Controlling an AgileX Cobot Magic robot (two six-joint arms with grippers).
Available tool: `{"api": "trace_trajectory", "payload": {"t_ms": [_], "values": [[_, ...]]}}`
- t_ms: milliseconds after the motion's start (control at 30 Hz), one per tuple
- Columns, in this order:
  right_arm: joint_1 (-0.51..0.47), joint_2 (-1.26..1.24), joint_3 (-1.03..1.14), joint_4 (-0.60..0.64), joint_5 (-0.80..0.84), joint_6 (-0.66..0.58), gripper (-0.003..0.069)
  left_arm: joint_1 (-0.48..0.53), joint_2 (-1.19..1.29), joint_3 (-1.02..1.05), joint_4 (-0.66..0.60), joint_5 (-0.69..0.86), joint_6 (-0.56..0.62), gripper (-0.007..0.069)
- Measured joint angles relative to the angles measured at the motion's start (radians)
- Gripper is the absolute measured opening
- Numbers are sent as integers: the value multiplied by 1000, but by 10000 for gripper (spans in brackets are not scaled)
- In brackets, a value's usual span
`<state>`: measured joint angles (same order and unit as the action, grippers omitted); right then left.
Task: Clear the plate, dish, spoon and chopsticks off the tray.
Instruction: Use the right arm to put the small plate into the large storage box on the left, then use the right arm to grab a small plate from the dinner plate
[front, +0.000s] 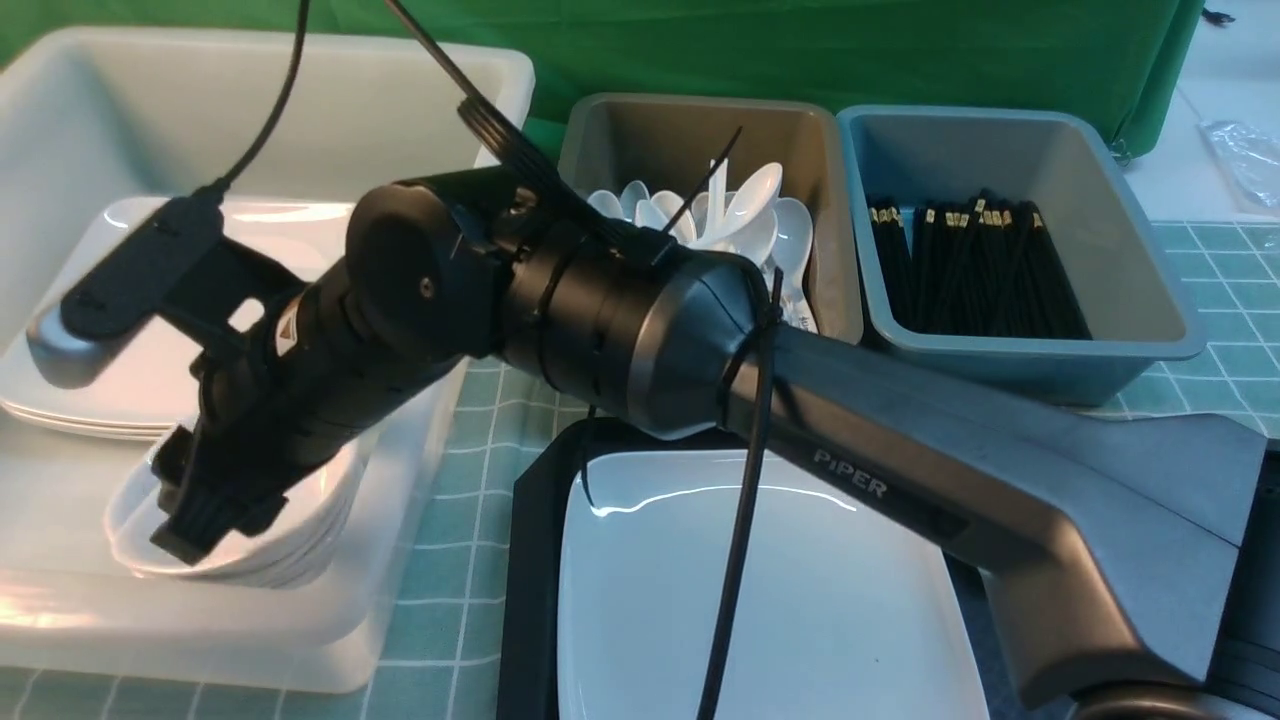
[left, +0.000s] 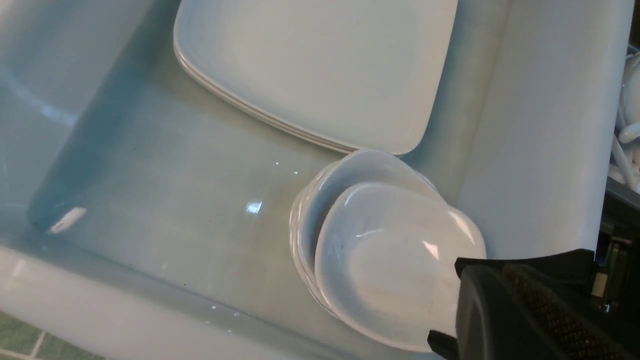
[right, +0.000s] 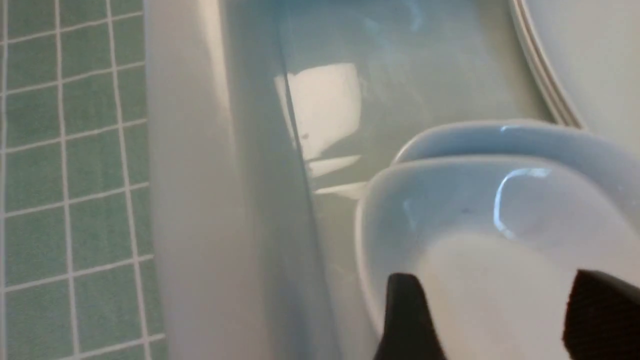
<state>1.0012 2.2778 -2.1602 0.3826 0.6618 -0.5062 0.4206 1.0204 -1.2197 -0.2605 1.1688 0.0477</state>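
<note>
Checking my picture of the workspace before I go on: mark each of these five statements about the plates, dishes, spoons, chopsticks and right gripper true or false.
1. The large plate lies on the black tray. True.
2. The spoons are in the blue-grey bin. False: they are in the brown bin.
3. The right gripper is open over the small dishes. True.
4. The chopsticks are plain white. False: they are black with gold bands.
5. The big plates in the white tub stand on edge. False: they lie stacked flat.
</note>
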Motion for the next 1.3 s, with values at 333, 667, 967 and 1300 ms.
{"api": "trace_trajectory", "payload": {"t_ms": [333, 667, 967, 1300], "values": [[-9, -169, -2, -277, 254, 186, 332, -4, 0, 0, -4, 0, 6, 10], [-258, -512, 140, -655, 471, 340, 26, -281, 0, 0, 19, 0, 47, 10], [-554, -728, 753, -598, 451, 394, 165, -482, 0, 0, 59, 1, 50, 10], [-579, -607, 1088, -583, 24, 429, 534, -483, 0, 0, 96, 1, 45, 10]]}}
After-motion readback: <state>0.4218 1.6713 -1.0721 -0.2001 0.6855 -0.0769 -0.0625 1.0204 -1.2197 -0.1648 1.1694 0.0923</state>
